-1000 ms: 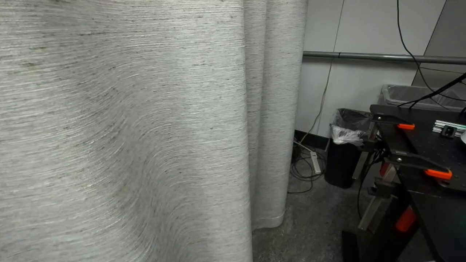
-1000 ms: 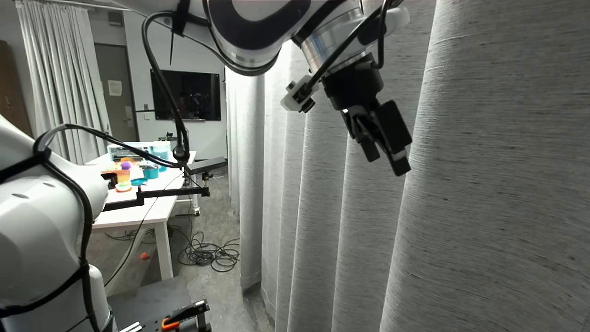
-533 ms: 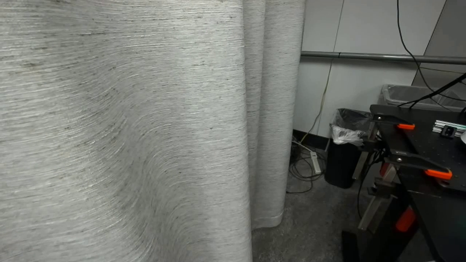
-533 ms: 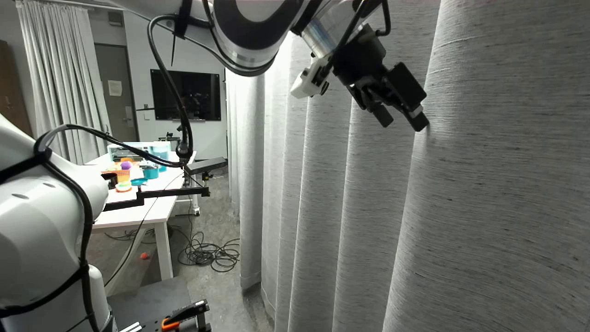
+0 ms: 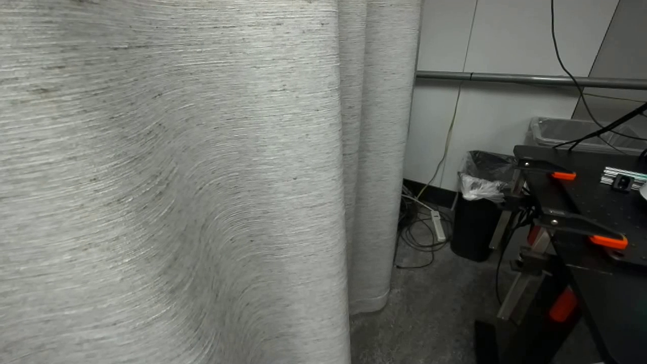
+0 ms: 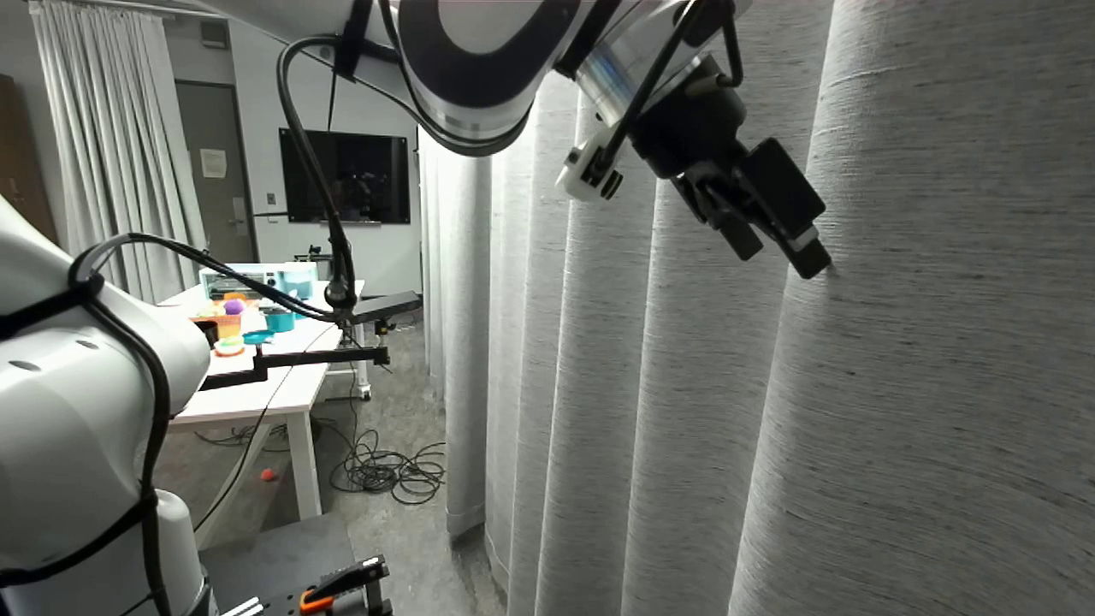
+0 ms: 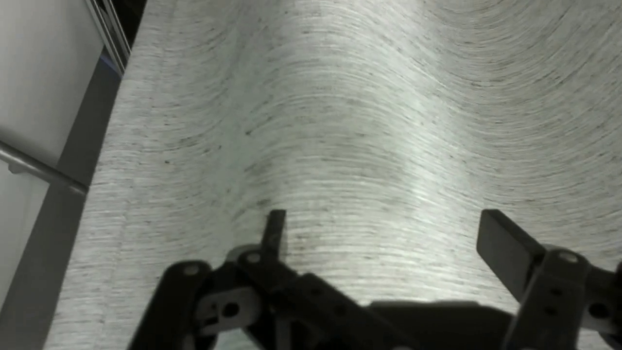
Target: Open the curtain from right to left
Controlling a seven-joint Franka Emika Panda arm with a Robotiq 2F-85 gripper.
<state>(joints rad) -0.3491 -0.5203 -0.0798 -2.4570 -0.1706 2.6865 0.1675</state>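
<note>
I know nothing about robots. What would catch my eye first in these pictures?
Most likely the huge grey-white curtain, covering the left and middle of an exterior view and most of the wrist view. Then perhaps the white robot arm along the left and top of an exterior view, its black tool open, angled down toward a curtain fold. Last, bright orange clamp tips by a black tabletop, at an exterior view's right.

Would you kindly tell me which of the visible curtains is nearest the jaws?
The large grey-white curtain filling the right side of an exterior view: the open jaws are close to it, while the other curtain hangs far back, beside the door.
</note>
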